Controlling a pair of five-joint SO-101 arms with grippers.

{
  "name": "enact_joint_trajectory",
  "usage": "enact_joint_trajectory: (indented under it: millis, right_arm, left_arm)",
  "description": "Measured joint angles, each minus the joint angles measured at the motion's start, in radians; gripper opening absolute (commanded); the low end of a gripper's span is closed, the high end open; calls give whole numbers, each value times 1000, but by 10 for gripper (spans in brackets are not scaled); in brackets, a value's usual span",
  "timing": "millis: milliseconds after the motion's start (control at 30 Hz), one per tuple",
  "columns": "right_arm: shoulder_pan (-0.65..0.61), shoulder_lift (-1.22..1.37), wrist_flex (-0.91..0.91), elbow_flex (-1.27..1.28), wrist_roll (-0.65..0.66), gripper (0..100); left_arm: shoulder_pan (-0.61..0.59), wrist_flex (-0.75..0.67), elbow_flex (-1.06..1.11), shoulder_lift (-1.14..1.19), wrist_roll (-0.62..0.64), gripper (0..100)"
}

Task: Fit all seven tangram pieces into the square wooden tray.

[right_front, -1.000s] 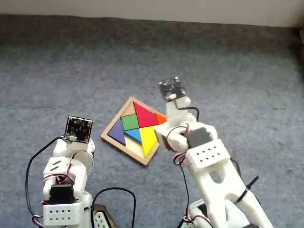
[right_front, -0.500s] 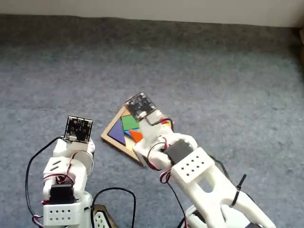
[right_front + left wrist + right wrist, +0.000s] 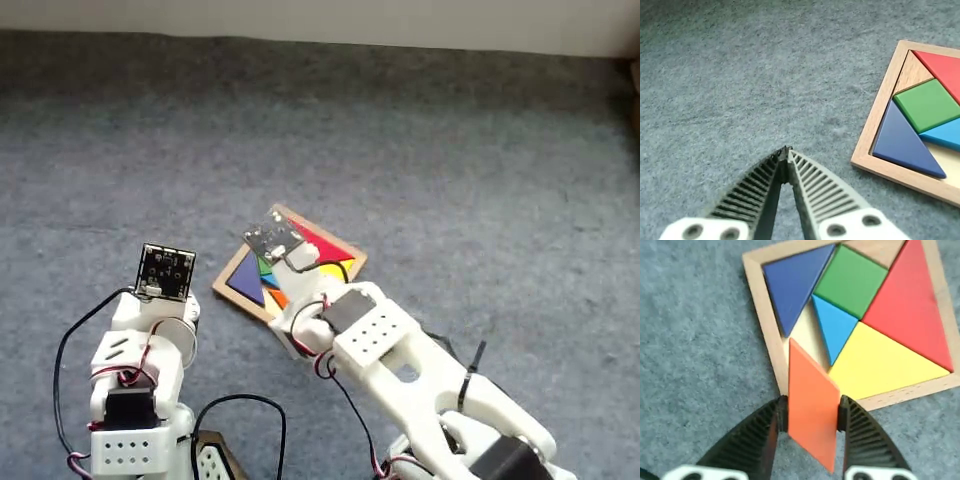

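The right jaws hold the orange piece (image 3: pixel 812 420) tight. One jaw presses on each long side of it, so the jaws are open only as wide as the piece. The piece sticks out in front of the jaws. Its far corner pokes over the rim of the wooden tray (image 3: pixel 769 330), at a bare spot (image 3: pixel 805 332) in the wood. I cannot tell if the piece touches the tray. The tray lies just in front of these jaws on the grey table (image 3: pixel 695 340). The dark blue triangle (image 3: pixel 792 285) lies on one side of the bare spot. The light blue triangle (image 3: pixel 835 325) lies on the other side. The yellow triangle (image 3: pixel 880 362) lies right beside the tip of the orange piece. The green square (image 3: pixel 850 280) and the red triangle (image 3: pixel 907 315) sit farther away from the jaws. At the far end of the tray there is a plain wood-coloured triangle. The left jaws are closed, tip to tip, with nothing between them. They hang over the grey table. The tray is in front of them and off to the side where the right arm (image 3: pixel 380 350) is, not touching them. The dark blue triangle is the piece nearest to the left jaws.
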Motion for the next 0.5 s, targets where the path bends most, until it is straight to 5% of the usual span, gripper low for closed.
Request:
enact_joint_trajectory:
  millis: [500]
  right_arm:
    - [15, 37, -9, -81, -64, 245]
  left_arm:
    - [0, 0, 0, 0, 0, 8]
